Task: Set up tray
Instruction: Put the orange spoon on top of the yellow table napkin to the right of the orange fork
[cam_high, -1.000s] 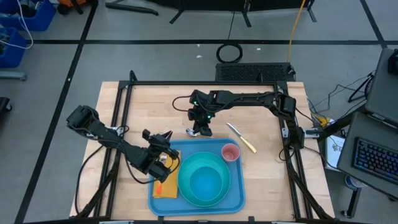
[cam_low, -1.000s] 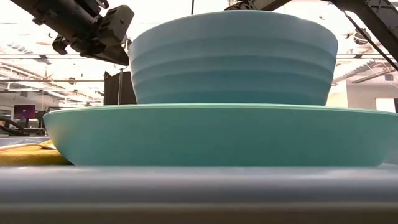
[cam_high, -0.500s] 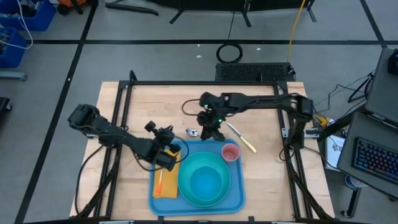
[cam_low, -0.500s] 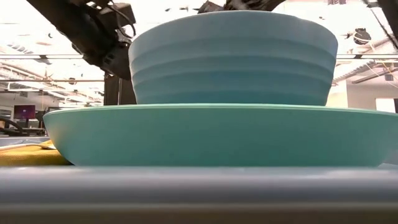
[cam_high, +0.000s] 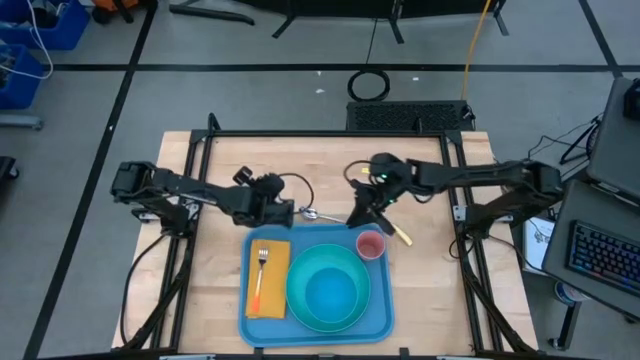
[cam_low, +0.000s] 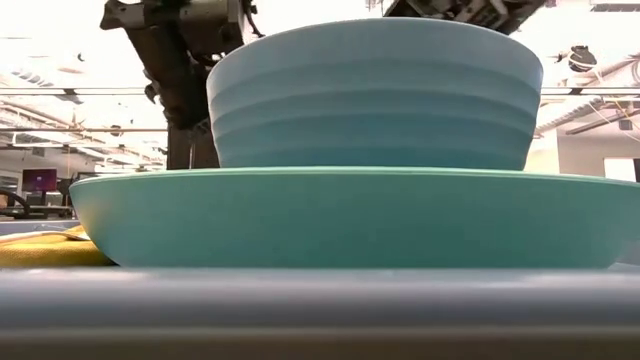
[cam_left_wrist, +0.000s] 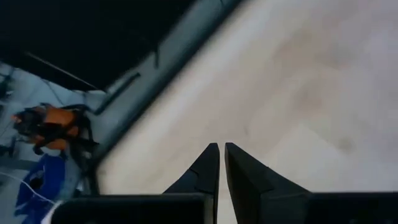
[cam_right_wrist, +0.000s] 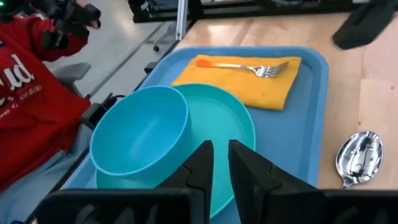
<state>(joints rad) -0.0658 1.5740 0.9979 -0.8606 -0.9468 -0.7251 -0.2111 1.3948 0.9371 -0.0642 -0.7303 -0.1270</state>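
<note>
The blue tray (cam_high: 382, 300) lies at the table's near middle. On it stand a turquoise plate (cam_high: 298, 308) with a bowl (cam_high: 330, 290) in it, a pink cup (cam_high: 371, 245), and a yellow napkin (cam_high: 274, 292) with an orange-handled fork (cam_high: 260, 278) lying on it. My left gripper (cam_high: 284, 213) is shut and empty over bare wood beyond the tray's far left corner; its wrist view (cam_left_wrist: 220, 149) shows the tabletop and the floor beyond. My right gripper (cam_high: 360, 216) is shut and empty beyond the tray's far edge, above the cup; its wrist view (cam_right_wrist: 221, 148) looks over the tray.
A metal spoon (cam_high: 309, 213) lies on the wood between the two grippers, and shows in the right wrist view (cam_right_wrist: 359, 154). A yellow-handled knife (cam_high: 393, 229) lies right of my right gripper. A person in red (cam_right_wrist: 31, 81) sits beyond the table's near side.
My left gripper has gone from over the napkin toward the table's far edge, off the tray; the fork now shows whole on the napkin. My right gripper has gone from the spoon toward the table's right edge, and the spoon stays on the wood.
</note>
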